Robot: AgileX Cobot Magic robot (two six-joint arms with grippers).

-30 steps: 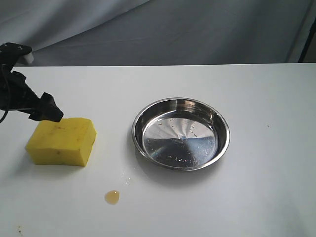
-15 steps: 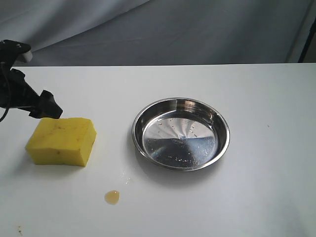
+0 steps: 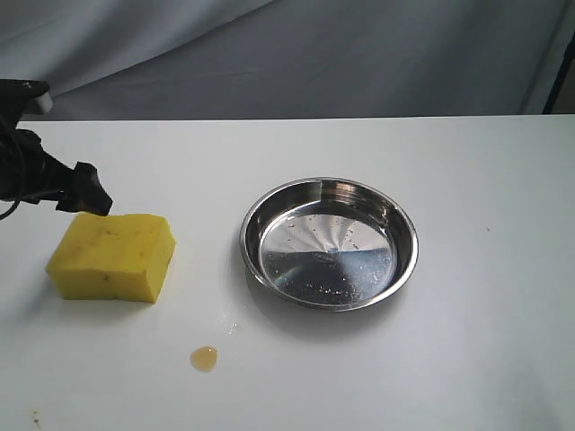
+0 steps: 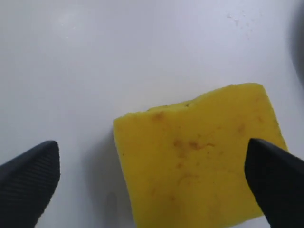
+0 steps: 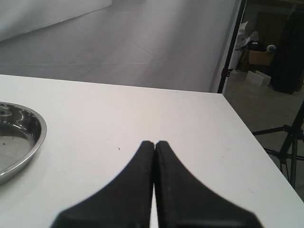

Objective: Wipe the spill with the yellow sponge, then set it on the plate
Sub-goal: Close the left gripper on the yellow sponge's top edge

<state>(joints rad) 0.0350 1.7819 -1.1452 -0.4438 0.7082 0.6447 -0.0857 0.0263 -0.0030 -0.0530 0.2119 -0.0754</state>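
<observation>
Left gripper (image 4: 152, 183) spread wide, empty, above yellow sponge (image 3: 112, 256) near left edge of desk (image 3: 503, 359); right gripper (image 5: 154, 142) clenched, empty.

Porous foam yellow sponge (image 3: 111, 256), shiny steel plate (image 3: 329, 243) (mirror-bright), matt table (image 3: 467, 180).

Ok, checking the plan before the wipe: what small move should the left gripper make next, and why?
Probably lower the left gripper over the sponge, centring it. The jaws stand wide open above it, off-centre, holding nothing, and the spill is unwiped.
</observation>
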